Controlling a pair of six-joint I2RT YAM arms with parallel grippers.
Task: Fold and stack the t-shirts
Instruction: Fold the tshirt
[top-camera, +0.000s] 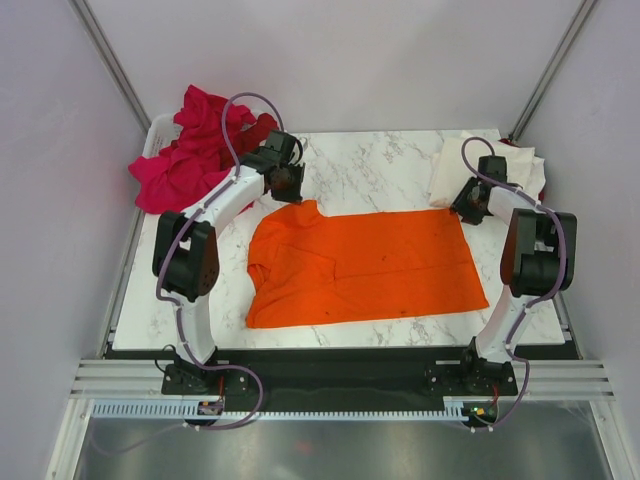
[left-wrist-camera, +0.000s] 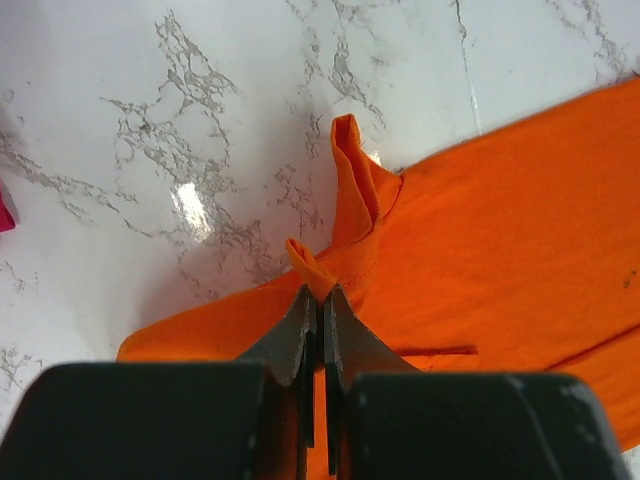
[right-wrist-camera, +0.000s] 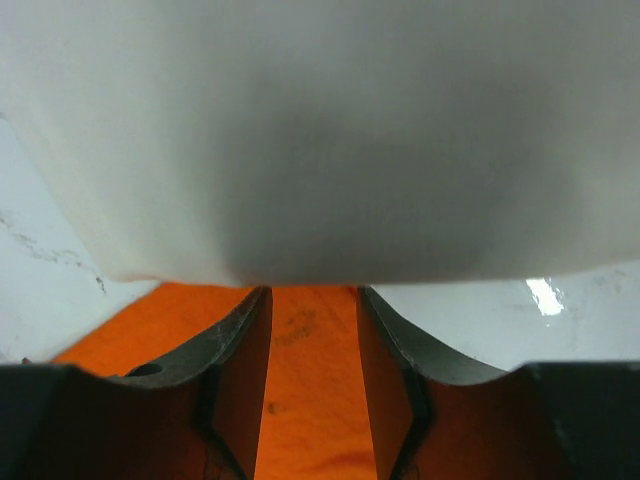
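An orange t-shirt (top-camera: 365, 265) lies spread flat on the marble table (top-camera: 370, 170). My left gripper (top-camera: 288, 185) is at its far left corner, shut on a small pinched fold of the orange cloth (left-wrist-camera: 312, 262), which puckers up ahead of the jaws. My right gripper (top-camera: 470, 205) is low over the shirt's far right corner; its jaws stand apart, with flat orange cloth (right-wrist-camera: 310, 400) showing in the gap. A folded cream-white t-shirt (top-camera: 462, 165) lies just beyond, and its edge (right-wrist-camera: 320, 130) is just past my right fingertips. Magenta-pink t-shirts (top-camera: 190, 160) are heaped at the far left.
A white basket (top-camera: 153, 133) holds the pink heap at the table's far left corner, with a darker red garment (top-camera: 262, 128) against it. Frame posts rise at both far corners. The black rail carrying the arm bases runs along the near edge.
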